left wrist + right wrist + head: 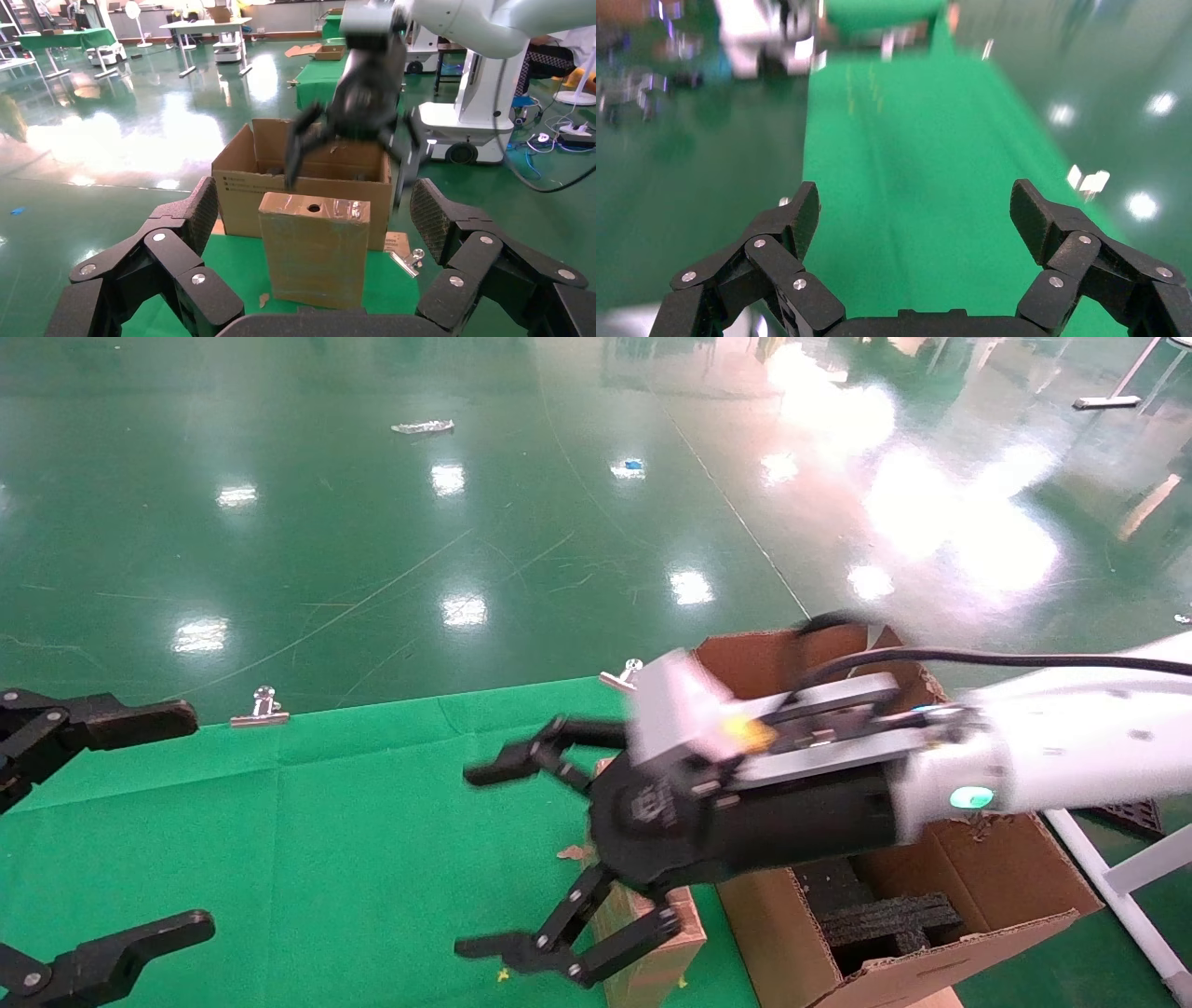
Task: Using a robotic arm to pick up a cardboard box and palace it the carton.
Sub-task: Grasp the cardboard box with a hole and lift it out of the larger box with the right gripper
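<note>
The slim brown cardboard box stands upright on the green cloth, with tape and a round hole in its top face. In the head view only its lower part shows under my right gripper. My right gripper, on the white robotic arm, is open and empty just above the box; the left wrist view shows it over the box. The large carton stands to the right of the box. My left gripper is open and empty at the table's left edge, facing the box.
Black foam blocks lie in the carton. Binder clips hold the green cloth at its far edge. A white frame stands right of the carton. Glossy green floor lies beyond.
</note>
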You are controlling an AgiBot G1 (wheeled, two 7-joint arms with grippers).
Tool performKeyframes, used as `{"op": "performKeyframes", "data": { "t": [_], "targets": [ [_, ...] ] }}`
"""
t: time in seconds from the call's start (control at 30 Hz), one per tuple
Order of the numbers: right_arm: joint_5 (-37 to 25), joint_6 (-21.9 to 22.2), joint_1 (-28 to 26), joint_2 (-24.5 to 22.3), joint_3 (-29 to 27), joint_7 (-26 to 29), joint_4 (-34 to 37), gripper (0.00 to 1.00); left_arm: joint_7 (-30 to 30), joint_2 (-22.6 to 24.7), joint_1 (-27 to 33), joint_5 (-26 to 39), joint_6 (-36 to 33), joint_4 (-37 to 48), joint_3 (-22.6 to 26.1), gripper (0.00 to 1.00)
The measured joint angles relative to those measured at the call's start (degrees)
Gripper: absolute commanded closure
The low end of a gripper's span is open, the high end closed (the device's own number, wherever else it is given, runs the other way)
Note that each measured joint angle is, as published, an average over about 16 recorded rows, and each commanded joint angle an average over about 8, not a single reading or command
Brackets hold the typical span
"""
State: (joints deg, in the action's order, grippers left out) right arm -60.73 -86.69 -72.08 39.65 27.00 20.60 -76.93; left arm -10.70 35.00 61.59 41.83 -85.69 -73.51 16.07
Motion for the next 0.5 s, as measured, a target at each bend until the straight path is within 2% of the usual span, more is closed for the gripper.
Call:
{"op": "performKeyframes", "data": {
  "t": [0.3, 0.5],
  "targets": [
    [-19.9, -2.7, -14.6, 8.0, 14.4, 12.2, -0.5, 0.00, 0.0, 0.0, 0.0, 0.0, 0.0, 0.0, 0.0, 0.00],
    [-27.7, -3.5, -24.2, 10.8, 23.6, 17.7, -0.7, 0.00, 0.0, 0.0, 0.0, 0.0, 0.0, 0.0, 0.1, 0.00]
  ]
}}
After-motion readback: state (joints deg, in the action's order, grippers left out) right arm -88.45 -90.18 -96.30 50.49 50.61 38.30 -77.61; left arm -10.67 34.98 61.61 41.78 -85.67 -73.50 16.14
